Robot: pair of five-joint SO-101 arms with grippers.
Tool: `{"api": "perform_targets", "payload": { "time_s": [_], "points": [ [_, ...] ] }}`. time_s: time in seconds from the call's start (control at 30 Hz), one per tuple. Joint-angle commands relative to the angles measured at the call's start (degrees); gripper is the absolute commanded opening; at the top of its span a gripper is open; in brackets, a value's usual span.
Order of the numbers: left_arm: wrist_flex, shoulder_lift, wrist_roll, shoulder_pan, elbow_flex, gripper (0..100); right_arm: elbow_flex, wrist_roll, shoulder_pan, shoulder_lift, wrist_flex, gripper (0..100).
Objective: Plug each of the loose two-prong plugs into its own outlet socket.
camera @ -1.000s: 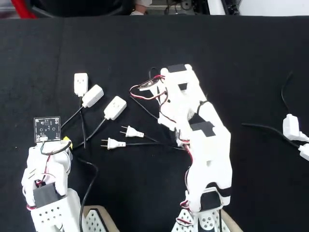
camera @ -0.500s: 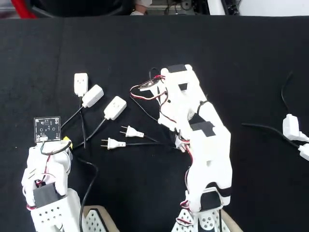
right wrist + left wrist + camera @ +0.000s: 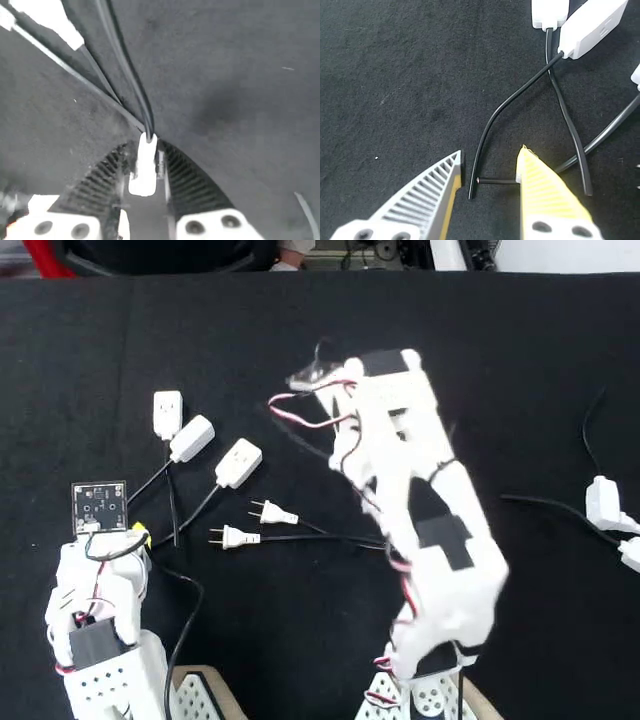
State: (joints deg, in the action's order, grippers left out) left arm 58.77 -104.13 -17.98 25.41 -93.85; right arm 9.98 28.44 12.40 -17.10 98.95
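Note:
Two loose white two-prong plugs [image 3: 272, 512] [image 3: 232, 536] lie on the black table with their black cords trailing right. Three white outlet sockets [image 3: 167, 412] [image 3: 191, 438] [image 3: 238, 462] fan out behind and left of them. My right arm [image 3: 420, 490] stretches over the table's middle. In the right wrist view my right gripper [image 3: 145, 145] is shut on a white plug [image 3: 143, 175], held off the table, whose black cord runs away from the fingers. My left gripper [image 3: 487, 170] stands open low over the cords [image 3: 495, 120], just in front of two of the sockets [image 3: 592, 27]. Black cord ends lie between its fingers [image 3: 540, 195].
Two more white plug bodies [image 3: 600, 502] [image 3: 630, 552] with a black cable [image 3: 545, 505] lie at the right edge. Black cords [image 3: 185, 515] cross between the sockets and the left arm [image 3: 95, 620]. The far edge of the black mat [image 3: 200, 330] is bare.
My right arm has swung up and away toward the table's far side over the last half second. The left arm and the two plugs lying on the table have not moved.

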Motion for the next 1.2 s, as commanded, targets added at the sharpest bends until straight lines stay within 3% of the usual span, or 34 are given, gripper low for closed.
{"api": "perform_targets", "payload": {
  "time_s": [0.0,0.13,0.3,0.6,0.9,1.07,1.17],
  "points": [
    [0.00,-0.26,-0.62,-0.75,0.22,18,0.13,-5.01,2.37,12.70,-0.26,1.2],
    [0.00,-0.35,-0.35,-2.59,0.48,18,-5.85,-11.78,9.58,21.67,-9.14,1.2],
    [0.00,-0.35,-0.62,-13.41,0.92,18,-16.22,-19.43,19.60,30.90,-21.01,1.2],
    [-1.49,-0.35,0.18,-25.54,5.76,18,-40.31,-32.62,23.82,53.76,-45.63,1.3],
    [-3.96,-0.44,13.54,-33.63,12.00,18,-75.65,-40.00,26.90,82.07,-70.59,1.2],
    [-6.77,-0.35,15.91,-40.48,11.30,18,-81.27,-40.18,25.67,92.70,-71.30,1.1],
    [-6.77,-0.35,15.91,-44.09,9.54,18,-82.42,-44.40,25.41,94.99,-68.75,1.1]
  ]
}}
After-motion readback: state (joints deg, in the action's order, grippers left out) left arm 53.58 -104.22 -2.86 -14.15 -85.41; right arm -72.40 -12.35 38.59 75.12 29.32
